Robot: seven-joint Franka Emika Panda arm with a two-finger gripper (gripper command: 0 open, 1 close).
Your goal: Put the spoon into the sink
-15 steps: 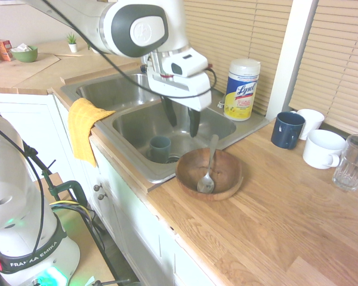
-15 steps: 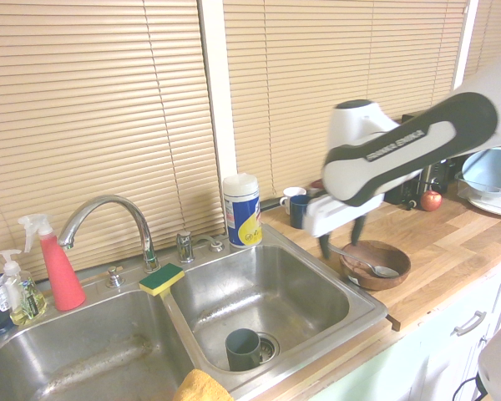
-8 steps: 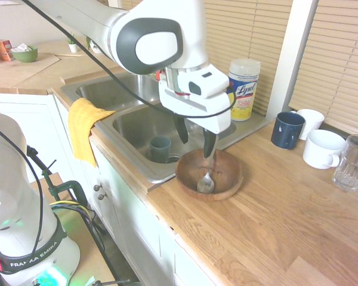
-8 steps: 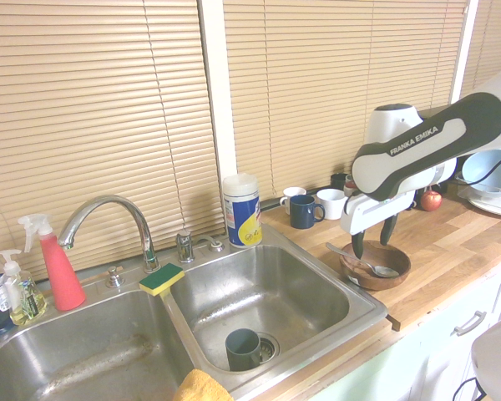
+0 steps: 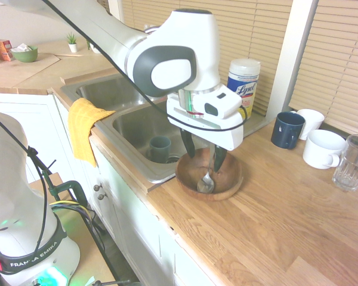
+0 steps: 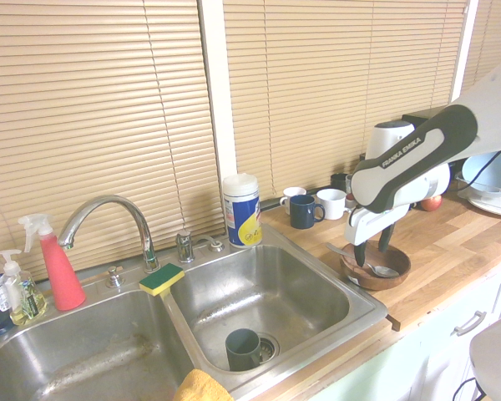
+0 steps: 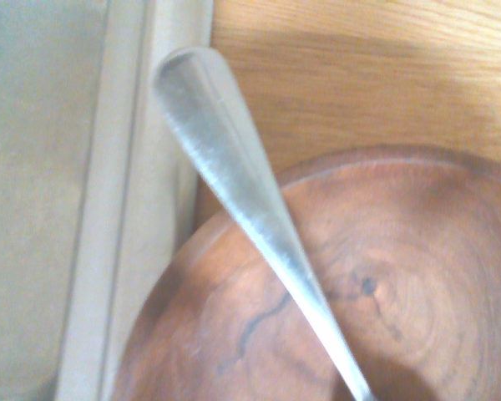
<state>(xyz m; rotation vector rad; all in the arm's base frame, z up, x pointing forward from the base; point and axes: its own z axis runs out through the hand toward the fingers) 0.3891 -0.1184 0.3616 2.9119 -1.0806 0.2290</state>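
Plainly, we see the pincer spread above the wooden bowl, with the spoon unpinched

Well, going left to right across the first exterior view, we begin far from the pincer [image 5: 205,159] with a red box [image 5: 1,50], a green bowl [image 5: 25,56] and a small potted plant [image 5: 72,43] on the far counter. Nearer to the pincer, we find a yellow towel [image 5: 83,125] draped over the counter's edge beside the sink [image 5: 131,162]. The sink has two basins; in the one closer to the pincer, we see a blue-grey cup [image 5: 160,149] near the drain.

Next comes the pincer itself, its fingers spread apart, pointing down low over the wooden bowl [image 5: 230,179]. Below it, we see the spoon [image 5: 206,183] with its scoop inside that bowl and its handle slanting up over the rim, showing between the two fingers but gripped by neither. The wrist view shows us the handle's wide end past the rim.

Behind the pincer stands a tub of wipes [image 5: 243,80]. Farther right of the pincer, we have a dark blue mug [image 5: 287,130], two white mugs [image 5: 322,149] and a clear glass [image 5: 350,167] on the wooden counter [image 5: 274,208].
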